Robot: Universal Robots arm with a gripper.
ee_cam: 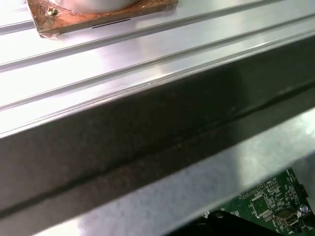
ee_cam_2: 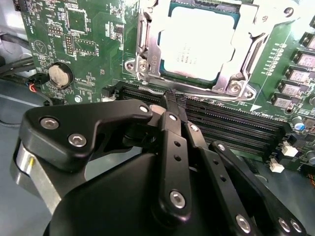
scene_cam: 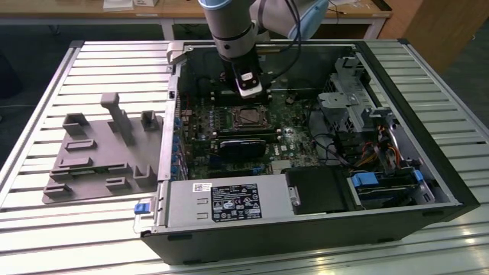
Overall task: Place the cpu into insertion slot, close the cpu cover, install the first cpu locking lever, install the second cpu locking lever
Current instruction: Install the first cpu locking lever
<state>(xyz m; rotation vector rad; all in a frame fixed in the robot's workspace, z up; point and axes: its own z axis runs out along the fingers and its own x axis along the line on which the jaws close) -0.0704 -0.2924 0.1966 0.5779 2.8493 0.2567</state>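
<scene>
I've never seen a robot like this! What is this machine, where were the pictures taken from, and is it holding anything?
It is a robot arm with a black gripper, a kind of pincer hand. The exterior view comes from a camera standing apart: the arm reaches into an open computer case on a metal table, with a grey holder on the exterior view's left. The wrist views come from two cameras riding on the arm. In the second wrist view the gripper is shut and holds nothing; beyond it, on the green board, the cpu sits framed by the silver cover. The first wrist view looks at the table and the case's wall.
</scene>
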